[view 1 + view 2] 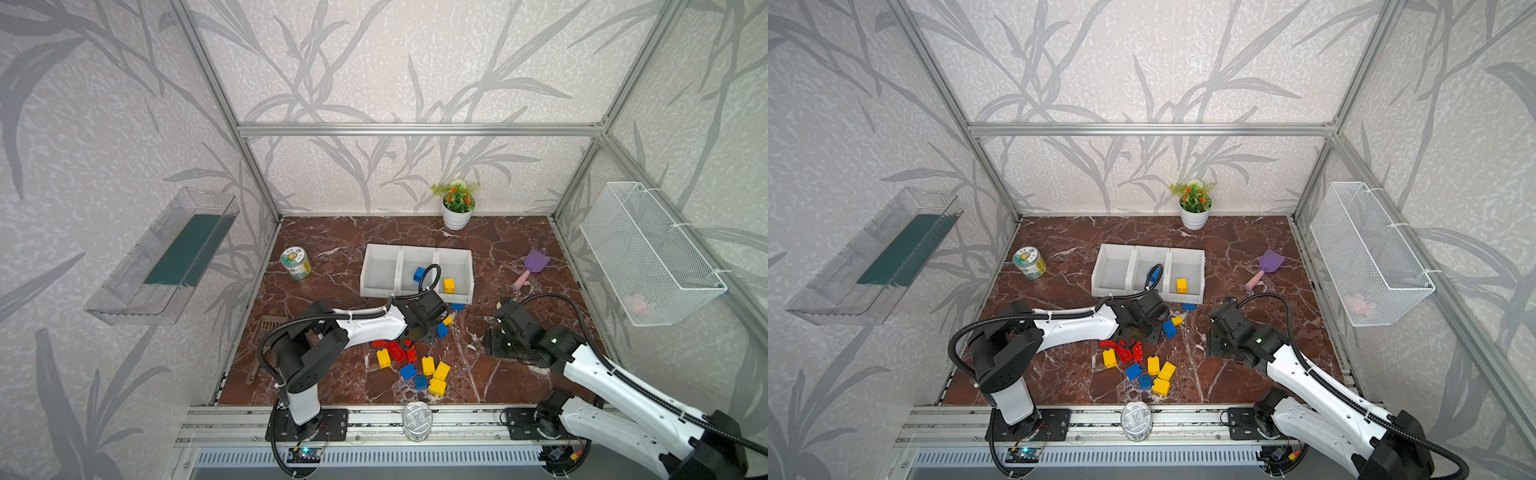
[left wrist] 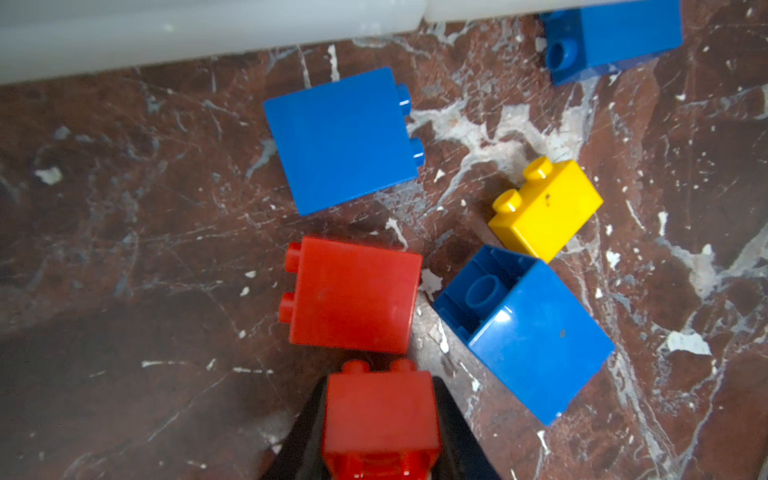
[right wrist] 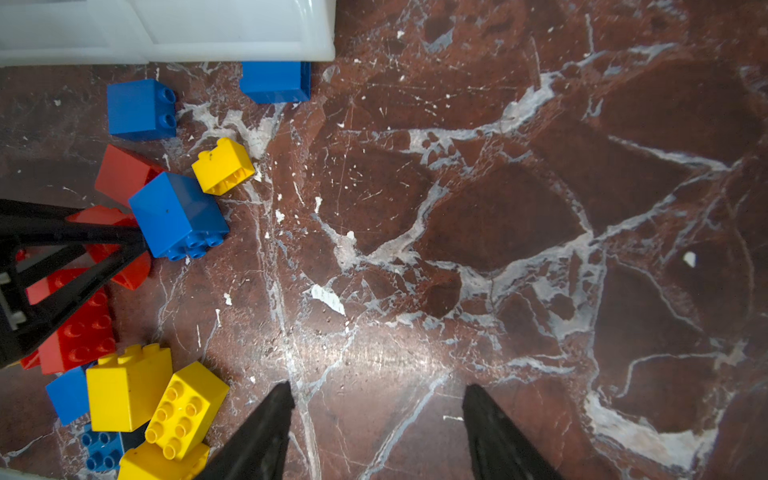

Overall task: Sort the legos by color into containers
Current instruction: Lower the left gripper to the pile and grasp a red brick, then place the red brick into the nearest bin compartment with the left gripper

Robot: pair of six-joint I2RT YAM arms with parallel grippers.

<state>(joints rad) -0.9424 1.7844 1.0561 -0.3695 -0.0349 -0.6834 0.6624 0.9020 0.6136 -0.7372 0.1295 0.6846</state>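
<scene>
The left gripper [image 2: 380, 388] has its 2 black fingers [image 2: 307, 428] pressed on both sides of a red brick [image 2: 380, 415], so it is gripping this brick. The studs of the brick point away from the wrist. The brick is low over the marble table [image 2: 124, 249], but I cannot tell if it touches the surface. Just beyond it, the other red brick [image 2: 353, 295] lies on its side. Near it are a flat blue brick [image 2: 340, 141] and a hollow blue brick [image 2: 528, 328], and the hollow blue brick touches a small yellow brick [image 2: 546, 208].

The right gripper [image 3: 376, 392] keeps its fingers [image 3: 266, 436] apart with nothing between them. It is above bare marble, beside the loose legos [image 1: 428, 365].

In both top views the containers [image 1: 380, 270] stand in the middle of the table, behind the loose legos. The middle bin holds a blue lego [image 1: 419, 273] and the right bin holds a yellow lego [image 1: 449, 285]. The left gripper is at the far edge of the pile, close to the low front of the containers
</scene>
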